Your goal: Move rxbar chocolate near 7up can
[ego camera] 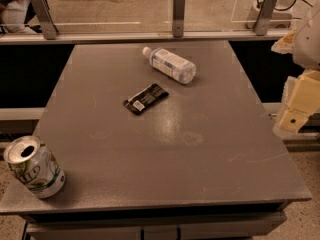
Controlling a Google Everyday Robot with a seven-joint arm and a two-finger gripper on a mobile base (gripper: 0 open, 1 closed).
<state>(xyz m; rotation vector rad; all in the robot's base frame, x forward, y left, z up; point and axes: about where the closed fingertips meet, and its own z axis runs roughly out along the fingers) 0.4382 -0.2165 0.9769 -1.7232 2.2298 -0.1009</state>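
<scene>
The rxbar chocolate (145, 98) is a flat black wrapped bar with a white label patch at its left end. It lies at a slant near the middle of the grey table (170, 154). The 7up can (34, 167) has a silver top with an open mouth and white and green sides, and it stands at the table's front left corner. My gripper (295, 115) shows as pale cream parts at the right edge of the view, beside the table's right side. It is well apart from the bar and the can and holds nothing that I can see.
A clear plastic bottle (170, 64) with a white cap and pale label lies on its side at the back of the table, just behind the bar. A glass barrier with metal posts (178, 13) runs along the far edge. Dark gaps flank the table.
</scene>
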